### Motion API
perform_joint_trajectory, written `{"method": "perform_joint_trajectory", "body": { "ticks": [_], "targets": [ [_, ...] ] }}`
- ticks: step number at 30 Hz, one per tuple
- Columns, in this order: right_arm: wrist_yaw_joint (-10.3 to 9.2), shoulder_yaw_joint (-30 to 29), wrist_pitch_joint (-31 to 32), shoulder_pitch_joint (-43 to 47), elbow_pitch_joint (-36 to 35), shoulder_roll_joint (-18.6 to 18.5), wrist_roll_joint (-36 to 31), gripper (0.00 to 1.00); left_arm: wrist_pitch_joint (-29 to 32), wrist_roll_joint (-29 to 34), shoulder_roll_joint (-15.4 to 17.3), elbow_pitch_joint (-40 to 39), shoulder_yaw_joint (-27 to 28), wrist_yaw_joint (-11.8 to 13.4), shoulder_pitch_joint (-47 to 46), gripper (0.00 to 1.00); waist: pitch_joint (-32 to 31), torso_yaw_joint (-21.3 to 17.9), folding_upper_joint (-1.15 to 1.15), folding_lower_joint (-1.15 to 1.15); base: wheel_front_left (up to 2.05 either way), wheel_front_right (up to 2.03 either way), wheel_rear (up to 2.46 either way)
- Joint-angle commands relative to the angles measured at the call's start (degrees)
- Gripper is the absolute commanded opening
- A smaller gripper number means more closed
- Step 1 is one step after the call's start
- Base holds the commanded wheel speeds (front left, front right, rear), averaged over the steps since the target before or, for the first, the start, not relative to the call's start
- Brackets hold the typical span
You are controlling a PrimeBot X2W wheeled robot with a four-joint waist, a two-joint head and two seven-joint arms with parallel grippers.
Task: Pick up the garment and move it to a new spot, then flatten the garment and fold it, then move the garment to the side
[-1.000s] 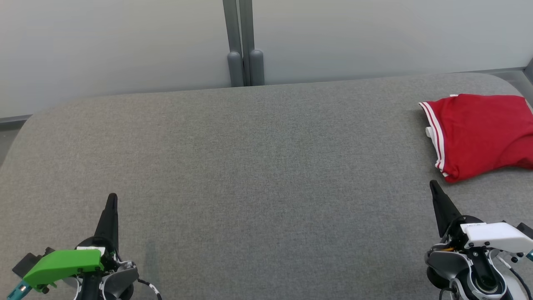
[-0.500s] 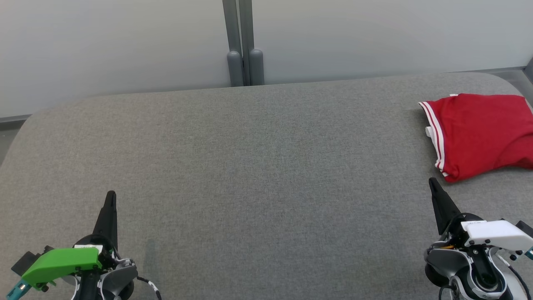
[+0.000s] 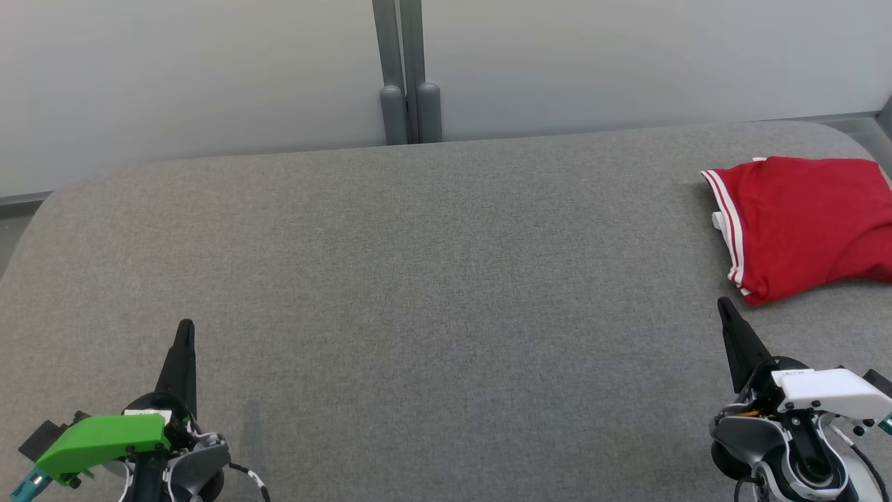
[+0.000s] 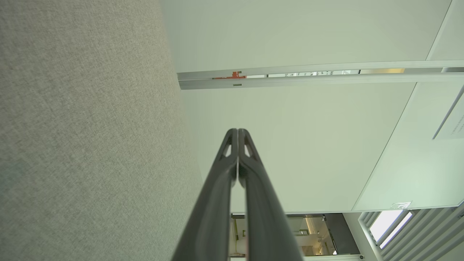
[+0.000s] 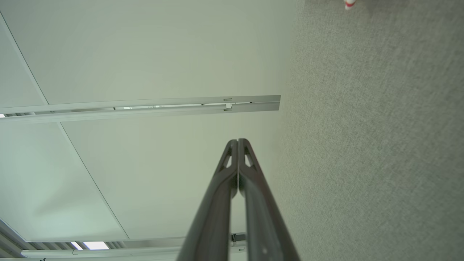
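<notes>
The things are carried by a wide grey padded surface [image 3: 432, 279], covered in woven fabric and rounded at its far corners. One red garment [image 3: 801, 223] is seen lying directly on it, folded into a compact bundle, at about 2 o'clock from the middle of the surface, close to the far corner there. Its white-striped hem is turned toward 9 o'clock, and a small white piece shows at that edge. The bundle's 3 o'clock side is cut off by the frame.
</notes>
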Motion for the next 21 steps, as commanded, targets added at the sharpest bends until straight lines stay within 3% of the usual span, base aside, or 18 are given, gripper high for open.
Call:
{"method": "perform_joint_trajectory", "body": {
  "ticks": [1,21],
  "targets": [
    [0.00,0.1,0.2,-0.3,0.1,-0.2,0.4,0.00,0.0,0.1,0.2,-0.1,0.3,-0.4,-0.8,0.00,0.0,0.0,0.00,0.00,0.00,0.00,0.00],
    [0.00,0.1,0.2,-0.3,0.1,-0.2,0.4,0.00,0.1,0.2,0.1,-0.1,0.3,-0.4,-0.8,0.00,0.0,0.0,0.00,0.00,0.00,0.00,0.00]
  ]
}}
